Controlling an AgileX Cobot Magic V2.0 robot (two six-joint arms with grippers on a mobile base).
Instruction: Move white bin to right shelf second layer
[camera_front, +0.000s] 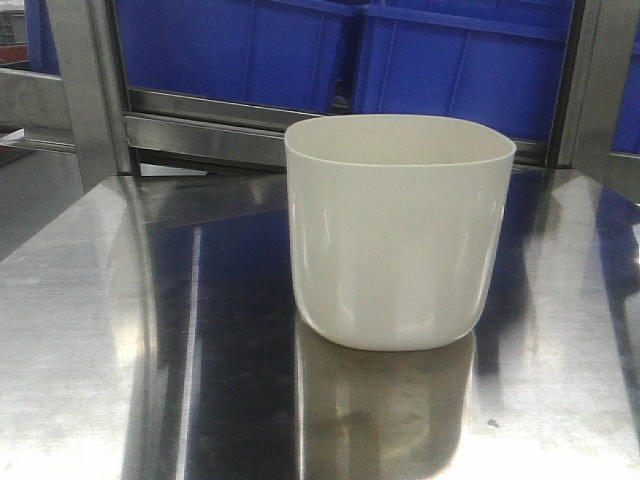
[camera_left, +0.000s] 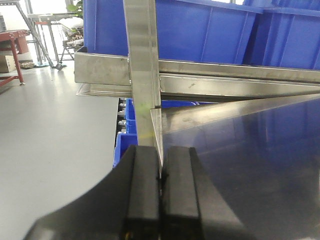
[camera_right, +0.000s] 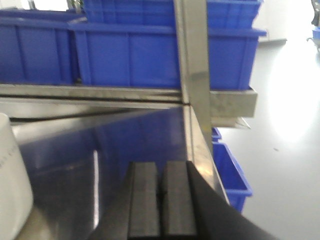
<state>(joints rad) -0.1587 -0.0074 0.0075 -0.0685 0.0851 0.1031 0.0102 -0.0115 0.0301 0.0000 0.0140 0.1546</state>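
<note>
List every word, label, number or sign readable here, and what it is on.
None readable. The white bin, the blue crates and the steel tabletop carry no visible lettering; faint specks on the bin's wall in the right wrist view are too blurred to read.

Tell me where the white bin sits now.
In the front-facing view, the smooth cream-white plastic bin stands upright on the mirror-like steel tabletop, slightly right of centre, in front of the blue plastic crates.
</note>
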